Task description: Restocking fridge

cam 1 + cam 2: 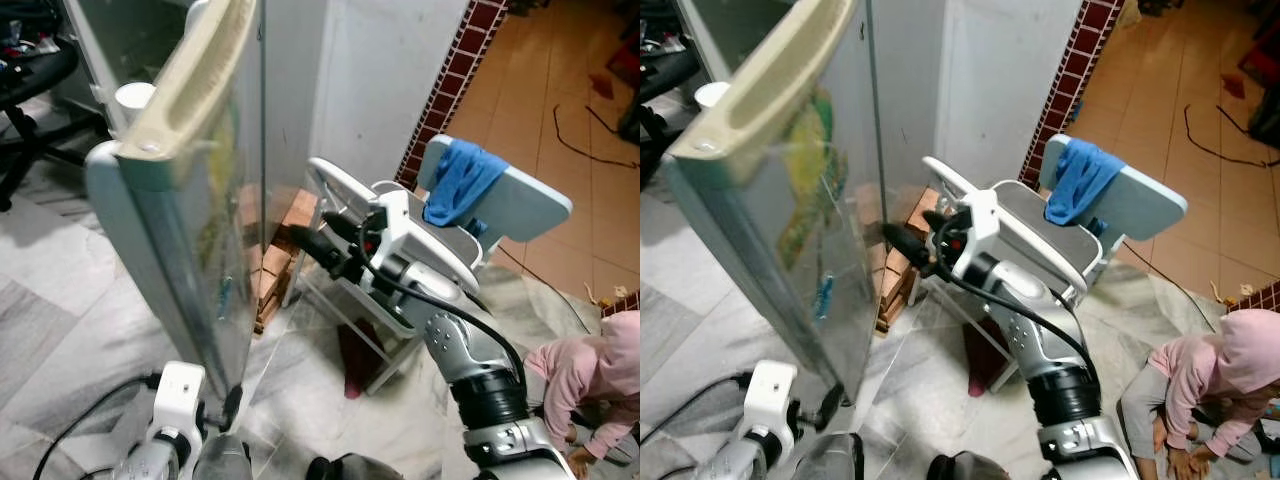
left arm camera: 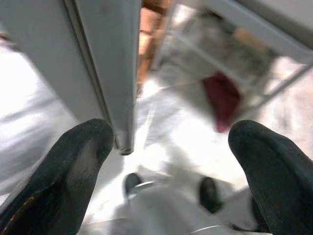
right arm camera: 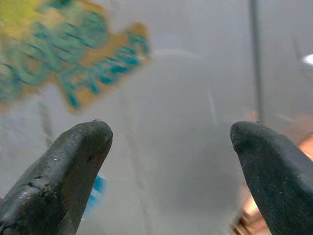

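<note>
Grey and glossy, the fridge door (image 1: 185,250) stands swung open at the left of the head views, edge-on to the camera, its cream inner liner (image 1: 195,75) showing along the top edge. A yellow, orange and teal sticker (image 1: 810,190) is pasted on the door's outer face, with a small blue mark (image 1: 825,293) below it; the lettering is too blurred to read. The door's lower corner hangs just above the marbled white floor (image 1: 60,330).

The right gripper (image 1: 318,240) is raised and reaches toward the door's outer face, fingers spread apart with nothing between them; the right wrist view shows plain grey door between two black fingertips (image 3: 80,147), with the sticker off at the upper left. Whether they touch the door I cannot tell.

The left gripper (image 2: 171,161) sits low, near the door's bottom corner, its fingers also wide apart and holding nothing, with the door's lower edge (image 2: 122,98) just ahead of them.

Behind the right arm stands a white plastic chair (image 1: 520,205) with a blue cloth (image 1: 460,185) draped over its back, and brown bricks (image 1: 280,255) are stacked by the white wall. A person in a pink hooded top (image 1: 590,375) crouches at the lower right corner of the floor.
</note>
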{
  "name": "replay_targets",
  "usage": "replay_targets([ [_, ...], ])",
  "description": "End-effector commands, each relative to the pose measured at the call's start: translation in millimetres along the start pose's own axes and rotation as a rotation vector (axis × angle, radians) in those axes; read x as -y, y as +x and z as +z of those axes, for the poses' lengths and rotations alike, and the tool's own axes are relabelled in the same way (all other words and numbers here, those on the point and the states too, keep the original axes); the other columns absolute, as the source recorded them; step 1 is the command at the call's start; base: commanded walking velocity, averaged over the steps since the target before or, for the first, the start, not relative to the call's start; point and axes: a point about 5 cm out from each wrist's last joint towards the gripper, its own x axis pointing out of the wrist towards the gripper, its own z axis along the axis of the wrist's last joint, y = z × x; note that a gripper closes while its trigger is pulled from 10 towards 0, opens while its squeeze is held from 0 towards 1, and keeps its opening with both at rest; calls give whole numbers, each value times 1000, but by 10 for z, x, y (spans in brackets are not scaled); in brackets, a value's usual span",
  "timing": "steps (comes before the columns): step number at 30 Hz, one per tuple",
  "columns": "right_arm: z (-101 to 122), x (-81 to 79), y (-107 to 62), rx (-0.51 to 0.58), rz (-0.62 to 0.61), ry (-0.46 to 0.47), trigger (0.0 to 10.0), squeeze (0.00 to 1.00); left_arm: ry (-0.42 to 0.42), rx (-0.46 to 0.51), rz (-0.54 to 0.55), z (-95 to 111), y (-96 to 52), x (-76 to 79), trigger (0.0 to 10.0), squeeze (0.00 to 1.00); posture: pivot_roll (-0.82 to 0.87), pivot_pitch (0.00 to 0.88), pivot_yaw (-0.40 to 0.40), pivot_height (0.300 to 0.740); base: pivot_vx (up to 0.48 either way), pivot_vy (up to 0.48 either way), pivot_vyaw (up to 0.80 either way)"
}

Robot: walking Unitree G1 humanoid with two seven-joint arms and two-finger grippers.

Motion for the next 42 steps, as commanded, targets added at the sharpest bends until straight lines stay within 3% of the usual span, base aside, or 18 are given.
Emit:
replay_targets([
  [1, -19, 73, -23, -10, -48, -14, 10000, 0, 39, 12, 104, -52, -45, -123, 10000, 0, 256, 122, -143, 740, 0, 0, 0],
  [2, -47, 114, -37, -20, -71, -20, 10000, 0, 59, 13, 171, -93, -83, -209, 10000, 0, 256, 127, -147, 740, 0, 0, 0],
  [4, -57, 126, -37, -22, -78, -22, 10000, 0, 60, 10, 189, -109, -94, -235, 10000, 0, 256, 127, -147, 740, 0, 0, 0],
  [6, -90, 201, -62, -38, -127, -84, 10000, 0, 4, 12, 297, -185, -180, -489, 10000, 0, 253, 131, -150, 740, 0, 0, 0],
  [7, -90, 201, -62, -38, -127, -84, 10000, 0, 4, 12, 297, -185, -180, -489, 10000, 0, 253, 131, -150, 740, 0, 0, 0],
  [8, -92, 268, -96, -29, -182, -124, 10000, 0, -1, 37, 358, -210, -209, -628, 10000, 0, 251, 131, -149, 740, 0, 0, 0],
  [10, -72, 375, -169, -3, -293, -187, 10000, 0, 22, 100, 370, -130, -163, -657, 10000, 0, 247, 128, -146, 740, 0, 0, 0],
  [12, -69, 435, -229, 20, -357, -188, 10000, 0, 44, 140, 374, -51, -120, -667, 10000, 0, 241, 124, -141, 740, 0, 0, 0],
  [13, -78, 514, -326, 44, -451, -195, 10000, 0, 87, 189, 381, 61, -53, -677, 10000, 0, 234, 121, -136, 740, 0, 0, 0],
  [15, -151, 574, -487, 56, -550, -211, 10000, 0, 116, 287, 371, 383, 9, -586, 10000, 0, 218, 112, -127, 740, 0, 411, 0],
  [17, -200, 591, -580, 60, -600, -214, 10000, 0, 123, 342, 369, 576, 8, -516, 10000, 0, 203, 104, -117, 740, 0, 480, 0],
  [22, -321, 608, -752, 60, -687, -232, 10000, 0, 141, 450, 327, 895, 38, -337, 10000, 0, 173, 89, -94, 740, 0, 480, -358],
  [42, -472, 650, -914, 68, -785, -277, 10000, 0, 200, 496, 266, 1125, 194, -226, 10000, 0, 132, 55, -50, 740, 0, 480, -110],
])
